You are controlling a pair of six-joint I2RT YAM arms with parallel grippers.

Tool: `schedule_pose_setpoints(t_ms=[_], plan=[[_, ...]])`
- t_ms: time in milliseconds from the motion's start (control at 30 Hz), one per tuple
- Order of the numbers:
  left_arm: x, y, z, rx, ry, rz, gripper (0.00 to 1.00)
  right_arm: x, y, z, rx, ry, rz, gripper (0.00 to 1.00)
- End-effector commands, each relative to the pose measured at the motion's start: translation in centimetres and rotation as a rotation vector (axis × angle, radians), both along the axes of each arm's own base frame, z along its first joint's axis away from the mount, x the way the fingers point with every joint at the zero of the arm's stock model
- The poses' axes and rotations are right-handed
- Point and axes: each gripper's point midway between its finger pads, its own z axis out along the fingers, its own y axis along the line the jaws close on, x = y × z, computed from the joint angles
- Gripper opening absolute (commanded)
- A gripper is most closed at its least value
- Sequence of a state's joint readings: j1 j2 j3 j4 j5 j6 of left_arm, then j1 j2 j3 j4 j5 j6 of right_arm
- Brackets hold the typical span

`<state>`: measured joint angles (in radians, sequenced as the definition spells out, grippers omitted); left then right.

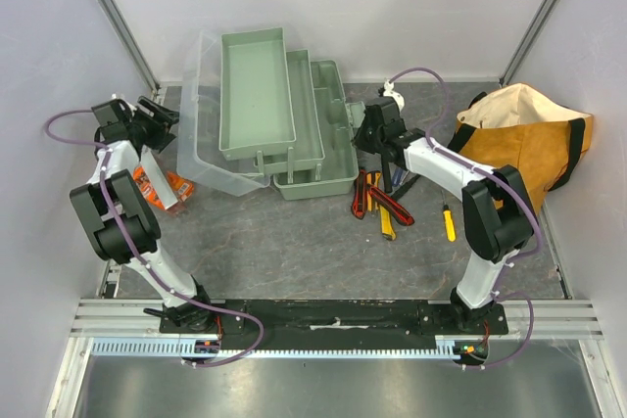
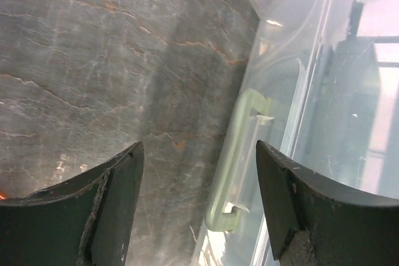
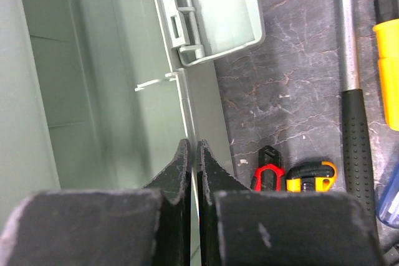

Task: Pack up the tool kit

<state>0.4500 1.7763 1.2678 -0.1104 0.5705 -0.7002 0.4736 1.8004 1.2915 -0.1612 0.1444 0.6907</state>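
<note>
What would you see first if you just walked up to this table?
The big green toolbox in the middle at the back, wide open with its trays stepped out. Right of it lies a heap of red, yellow and black tools, and a tan bag sits at the far right.

Worktop (image 1: pixel 294 242): dark grey slab with pale marble veining and a matte finish. Walls (image 1: pixel 343 7): plain white panels at the rear, left and right. Posts (image 1: pixel 115 17): two slanted aluminium profiles, one at each rear corner. Rails (image 1: pixel 118 318): aluminium extrusions along the near edge, with a brushed metal sheet (image 1: pixel 333 389) beyond them. Lighting: even and diffuse, with soft shadows.
</note>
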Motion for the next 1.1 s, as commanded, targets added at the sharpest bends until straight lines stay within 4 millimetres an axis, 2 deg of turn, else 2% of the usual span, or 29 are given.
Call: schedule_pose_setpoints(t_ms=[0, 167, 300, 433, 533, 700, 867, 967, 1000, 1067], plan=[[0.3, -2.0, -0.4, 0.166, -0.009, -0.062, 0.75, -3.6, -4.0, -6.2, -0.146, 0.202, -0.066, 0.0], [0.5, -3.1, -1.4, 0.317, -0.003, -0.13, 0.73, -3.4, -4.0, -6.2, -0.13, 0.203, -0.054, 0.0], [0.2, -3.5, -2.9, 0.438, 0.026, -0.181, 0.71, -3.3, -3.4, -6.6, -0.112, 0.21, -0.029, 0.0], [-0.3, -2.4, -3.2, 0.518, 0.058, -0.137, 0.7, -3.3, -2.6, -7.0, -0.096, 0.224, 0.005, 0.0], [-0.5, -1.0, -1.9, 0.584, 0.064, -0.086, 0.7, -3.3, -2.4, -7.2, -0.09, 0.228, 0.023, 0.0], [-1.3, 1.4, 1.4, 0.672, 0.07, 0.052, 0.7, -3.2, -1.6, -7.3, -0.085, 0.23, 0.059, 0.0], [-3.4, 5.0, 4.9, 0.747, 0.151, 0.269, 0.7, -3.0, 0.9, -6.9, -0.09, 0.209, 0.14, 0.0], [-4.8, 6.1, 7.0, 0.768, 0.186, 0.351, 0.78, -3.1, 2.7, -6.8, -0.08, 0.203, 0.175, 0.0], [-5.0, 6.0, 7.8, 0.772, 0.178, 0.354, 0.87, -3.2, 3.2, -6.7, -0.076, 0.205, 0.181, 0.0], [-5.5, 5.8, 9.2, 0.773, 0.166, 0.354, 0.91, -3.3, 4.2, -6.7, -0.065, 0.21, 0.191, 0.0]])
